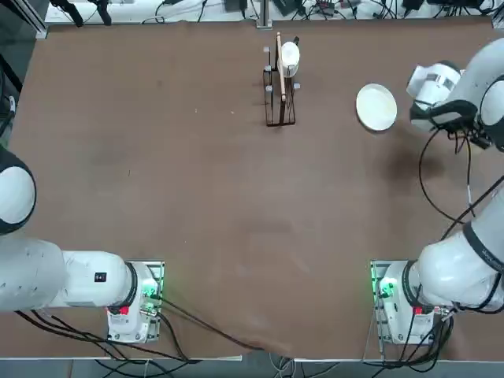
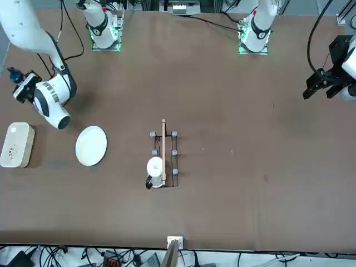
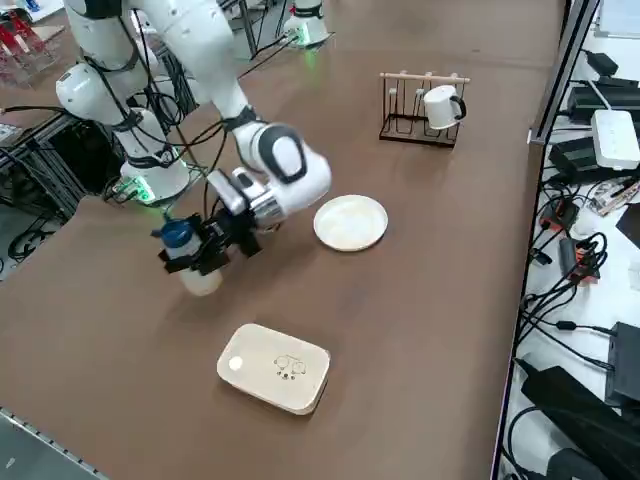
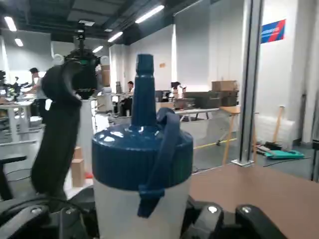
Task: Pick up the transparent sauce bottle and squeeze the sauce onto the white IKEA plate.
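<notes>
Clear transparent sauce bottle sits inside right gripper.

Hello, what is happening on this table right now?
The right gripper is at the sauce bottle, a clear bottle with a blue cap, near the table's right edge. Its fingers are around the bottle, which is held up off the table. The white plate lies close by, with no sauce on it. A cream dish is beside them.

The table is being viewed from straight overhead and, from across it, facing the robot; the white IKEA plate is being shared by both and by the raised right-side camera. The transparent sauce bottle is being framed closely from the wrist.
</notes>
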Controlling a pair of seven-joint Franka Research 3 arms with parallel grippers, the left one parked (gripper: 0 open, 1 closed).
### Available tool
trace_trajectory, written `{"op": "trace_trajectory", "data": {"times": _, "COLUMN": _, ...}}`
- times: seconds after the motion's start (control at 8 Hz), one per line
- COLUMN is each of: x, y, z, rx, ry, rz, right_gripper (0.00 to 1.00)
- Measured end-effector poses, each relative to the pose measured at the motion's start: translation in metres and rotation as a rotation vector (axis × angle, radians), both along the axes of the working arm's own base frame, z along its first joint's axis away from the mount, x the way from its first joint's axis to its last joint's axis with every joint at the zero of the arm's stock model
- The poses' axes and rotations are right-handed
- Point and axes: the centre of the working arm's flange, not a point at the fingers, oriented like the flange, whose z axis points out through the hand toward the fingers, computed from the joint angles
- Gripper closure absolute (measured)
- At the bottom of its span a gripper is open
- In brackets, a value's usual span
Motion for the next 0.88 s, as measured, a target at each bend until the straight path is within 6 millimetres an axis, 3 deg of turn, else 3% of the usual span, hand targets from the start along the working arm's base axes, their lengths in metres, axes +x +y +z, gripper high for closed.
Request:
{"op": "trace_trajectory", "data": {"times": 0.38, "x": 0.062, "y": 0.052, "z": 0.042, "rx": 0.132, "ry": 0.077, "rz": 0.114, "right_gripper": 0.67}}
{"op": "trace_trajectory", "data": {"times": 0.88, "x": 0.114, "y": 0.17, "z": 0.086, "rx": 0.505, "ry": 0.248, "rz": 0.261, "right_gripper": 0.67}}
